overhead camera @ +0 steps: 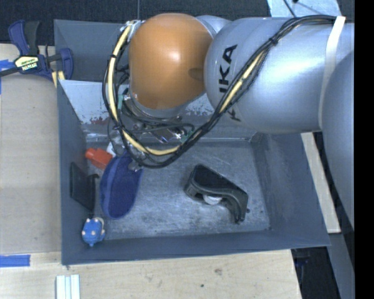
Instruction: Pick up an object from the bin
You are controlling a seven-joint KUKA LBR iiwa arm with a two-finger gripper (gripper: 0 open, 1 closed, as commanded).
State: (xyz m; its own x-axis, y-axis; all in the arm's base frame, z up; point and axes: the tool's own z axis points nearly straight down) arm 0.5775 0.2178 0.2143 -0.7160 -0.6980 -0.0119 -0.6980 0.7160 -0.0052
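Under the orange wrist cover point(168, 61), jaws hidden above the blue oblong thing point(119, 189), their state untellable.

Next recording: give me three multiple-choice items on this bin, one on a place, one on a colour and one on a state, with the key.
1. Where does the small blue ball lie?
A) in the bin's lower-left corner in the view
B) in the middle
C) against the right wall

2. What colour is the small thing just above the dark blue oblong thing?
A) green
B) orange
C) white

3. How is the black curved thing placed?
A) lifted by the arm
B) stacked on the blue oblong
C) lying alone on the floor

Key:
1 A, the ball sits in that corner.
2 B, it shows orange by the oblong's upper end.
3 C, bare floor surrounds it.
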